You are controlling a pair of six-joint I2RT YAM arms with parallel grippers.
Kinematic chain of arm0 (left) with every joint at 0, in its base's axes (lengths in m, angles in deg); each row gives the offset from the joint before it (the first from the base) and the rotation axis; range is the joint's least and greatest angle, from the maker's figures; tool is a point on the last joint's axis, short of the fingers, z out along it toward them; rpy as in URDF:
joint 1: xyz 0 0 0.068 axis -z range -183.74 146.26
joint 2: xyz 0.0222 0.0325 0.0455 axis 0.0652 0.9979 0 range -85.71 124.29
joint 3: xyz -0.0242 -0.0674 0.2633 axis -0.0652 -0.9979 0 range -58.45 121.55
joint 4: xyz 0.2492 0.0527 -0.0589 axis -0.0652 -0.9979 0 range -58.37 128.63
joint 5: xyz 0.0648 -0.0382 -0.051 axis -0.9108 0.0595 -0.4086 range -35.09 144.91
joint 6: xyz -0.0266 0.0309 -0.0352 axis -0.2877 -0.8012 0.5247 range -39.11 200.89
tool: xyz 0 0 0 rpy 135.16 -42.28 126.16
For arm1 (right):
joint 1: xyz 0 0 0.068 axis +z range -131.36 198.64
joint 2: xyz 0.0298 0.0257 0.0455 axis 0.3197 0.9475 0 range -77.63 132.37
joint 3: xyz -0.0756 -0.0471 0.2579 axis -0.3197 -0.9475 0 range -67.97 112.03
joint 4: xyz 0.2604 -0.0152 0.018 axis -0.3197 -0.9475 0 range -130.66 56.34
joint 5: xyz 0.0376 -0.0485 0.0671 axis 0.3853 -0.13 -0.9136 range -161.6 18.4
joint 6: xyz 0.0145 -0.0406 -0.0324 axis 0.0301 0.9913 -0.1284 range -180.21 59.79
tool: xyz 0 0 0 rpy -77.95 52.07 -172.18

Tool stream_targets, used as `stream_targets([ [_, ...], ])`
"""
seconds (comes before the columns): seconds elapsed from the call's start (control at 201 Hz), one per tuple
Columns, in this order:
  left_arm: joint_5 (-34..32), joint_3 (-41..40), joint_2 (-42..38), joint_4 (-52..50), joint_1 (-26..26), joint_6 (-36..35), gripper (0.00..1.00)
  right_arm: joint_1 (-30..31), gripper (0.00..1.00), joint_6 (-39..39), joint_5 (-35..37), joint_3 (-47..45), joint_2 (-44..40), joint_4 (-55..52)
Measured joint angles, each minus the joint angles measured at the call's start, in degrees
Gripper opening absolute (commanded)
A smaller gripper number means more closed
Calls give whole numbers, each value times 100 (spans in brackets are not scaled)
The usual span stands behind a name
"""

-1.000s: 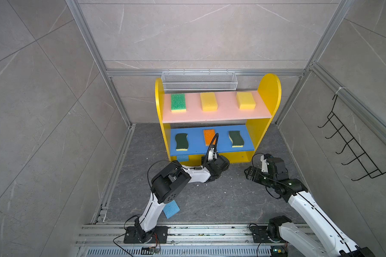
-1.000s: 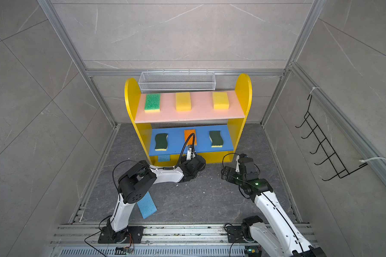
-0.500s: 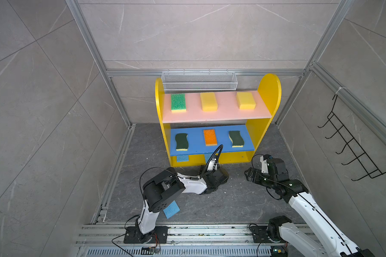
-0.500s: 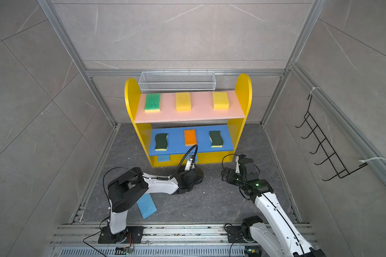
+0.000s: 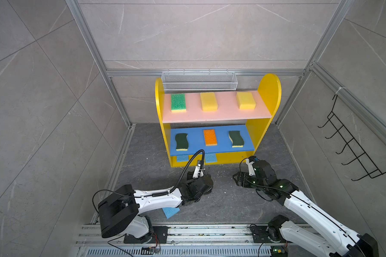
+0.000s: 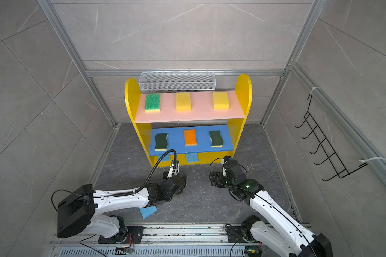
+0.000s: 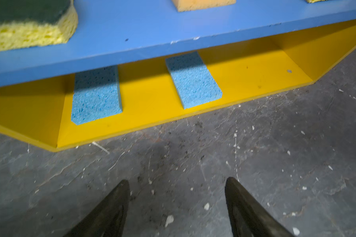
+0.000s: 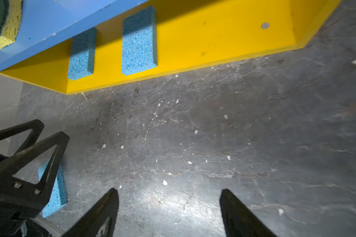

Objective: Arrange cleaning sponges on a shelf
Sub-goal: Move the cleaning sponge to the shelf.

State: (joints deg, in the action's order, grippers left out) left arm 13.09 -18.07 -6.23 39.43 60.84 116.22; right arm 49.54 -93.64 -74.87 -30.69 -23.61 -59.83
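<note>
Sitting on shelf (image 5: 269, 93): eight sponges (image 5: 210, 137).

1. We find open grey floor (image 5: 223, 200) between the shelf (image 5: 271, 95) and both arms.
2. On the yellow base (image 7: 255, 67), the stretch toward the right arm's side is free; a middle light-blue sponge (image 7: 193, 82) and a left-end light-blue sponge (image 7: 97, 98) take the rest.
3. The blue board (image 7: 132, 30) overhangs that base low.
4. The left arm (image 5: 156, 198) lies over a third light-blue sponge (image 5: 171, 212) on the floor, partly covering it.
</note>
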Motion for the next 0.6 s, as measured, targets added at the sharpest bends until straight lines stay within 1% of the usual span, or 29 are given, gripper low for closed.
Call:
stream_targets([
  [0.105, 0, -363, -688, -479, -2, 407, 75, 267, 73, -317, 26, -114, 302, 365],
  [0.199, -4, -599, -1355, -977, -55, 767, 75, 468, 68, -621, 24, -271, 514, 756],
  [0.334, 92, -850, -2203, -1552, -345, 1119, 75, 752, 63, -1036, 42, -354, 868, 1287],
  [0.403, 199, -994, -2603, -1788, -522, 1244, 74, 861, 62, -1209, 46, -356, 1078, 1609],
  [0.597, 391, -1272, -3477, -2389, -750, 1427, 73, 929, 42, -1803, 44, -629, 1582, 2785],
])
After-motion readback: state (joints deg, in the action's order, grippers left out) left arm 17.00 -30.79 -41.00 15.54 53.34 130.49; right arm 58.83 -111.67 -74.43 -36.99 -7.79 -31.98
